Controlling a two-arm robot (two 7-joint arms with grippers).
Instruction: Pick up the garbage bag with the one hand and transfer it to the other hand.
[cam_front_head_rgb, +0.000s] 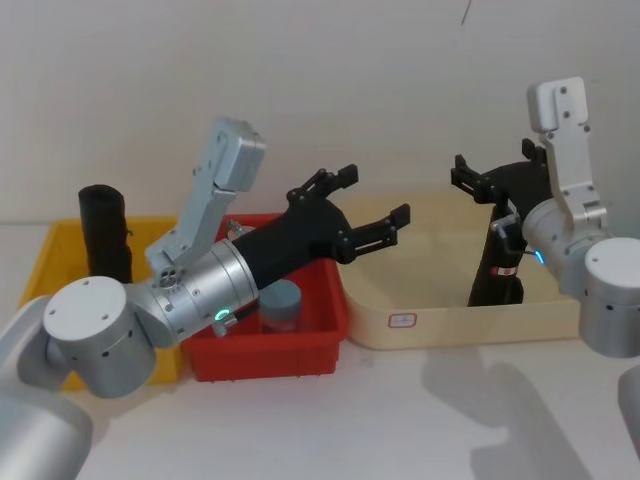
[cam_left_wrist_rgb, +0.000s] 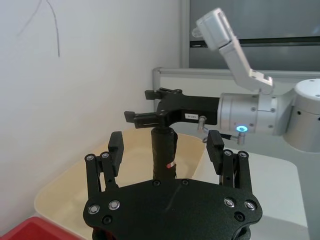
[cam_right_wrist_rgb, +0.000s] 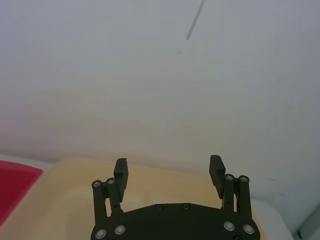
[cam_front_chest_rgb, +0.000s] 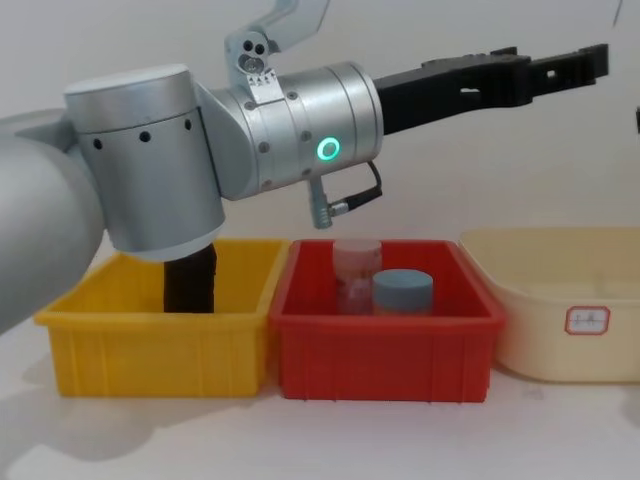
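Note:
The garbage bag (cam_front_head_rgb: 497, 262), a tall black roll with a red-and-white label band, stands upright in the cream tub (cam_front_head_rgb: 450, 328). It also shows in the left wrist view (cam_left_wrist_rgb: 164, 150). My right gripper (cam_front_head_rgb: 460, 172) hovers just above the roll's top, open, with nothing between its fingers (cam_right_wrist_rgb: 167, 167); the roll sits under its palm (cam_left_wrist_rgb: 140, 105). My left gripper (cam_front_head_rgb: 375, 195) is open in the air over the cream tub's left part, facing the roll from a short distance (cam_left_wrist_rgb: 165, 150). From the chest it reaches out high to the right (cam_front_chest_rgb: 570, 62).
A yellow bin (cam_front_head_rgb: 60, 245) at the left holds a plain black roll (cam_front_head_rgb: 103, 235). The red bin (cam_front_head_rgb: 270, 355) in the middle holds a clear jar (cam_front_chest_rgb: 357, 270) and a grey-lidded jar (cam_front_head_rgb: 282, 303). A white wall stands close behind.

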